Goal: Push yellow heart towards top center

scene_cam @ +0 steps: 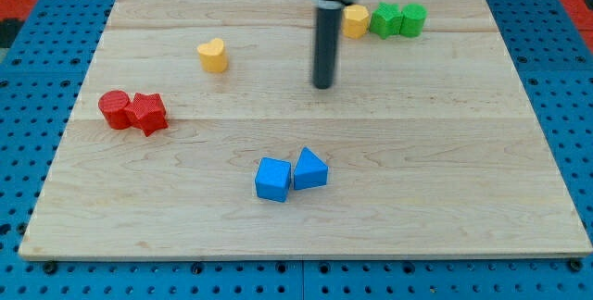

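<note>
My tip [322, 85] sits on the pale wooden counter [445, 198], near its upper middle. No pincer on this rig, only a straight dark rod, so nothing is clasped or let go. The small yellow heart-shaped block [213, 56] lies to the view's left of the tip and slightly higher, well apart from it. Judgement: the tip must get round to the heart's left side and push rightward. Blocks look matte and hard-edged. A second yellow block [356, 20] touches a green pair [398, 18] at top.
</note>
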Robot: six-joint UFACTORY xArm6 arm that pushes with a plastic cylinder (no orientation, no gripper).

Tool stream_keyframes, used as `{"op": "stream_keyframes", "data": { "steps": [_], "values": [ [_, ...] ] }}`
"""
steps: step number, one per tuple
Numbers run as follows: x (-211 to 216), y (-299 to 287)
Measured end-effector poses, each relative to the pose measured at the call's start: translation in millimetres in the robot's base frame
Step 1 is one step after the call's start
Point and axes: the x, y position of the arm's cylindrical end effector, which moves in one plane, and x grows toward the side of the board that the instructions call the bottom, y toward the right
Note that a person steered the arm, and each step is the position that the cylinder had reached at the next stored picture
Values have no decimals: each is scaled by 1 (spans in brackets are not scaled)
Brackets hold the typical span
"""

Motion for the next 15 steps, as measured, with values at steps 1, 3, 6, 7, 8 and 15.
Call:
{"op": "stream_keyframes", "data": {
  "steps": [1, 3, 6, 7, 8, 15],
  "values": [
    [0, -82],
    [-25, -97],
    [-74, -111],
    [-75, -111],
    [-66, -194],
    [-105, -105]
  ]
}}
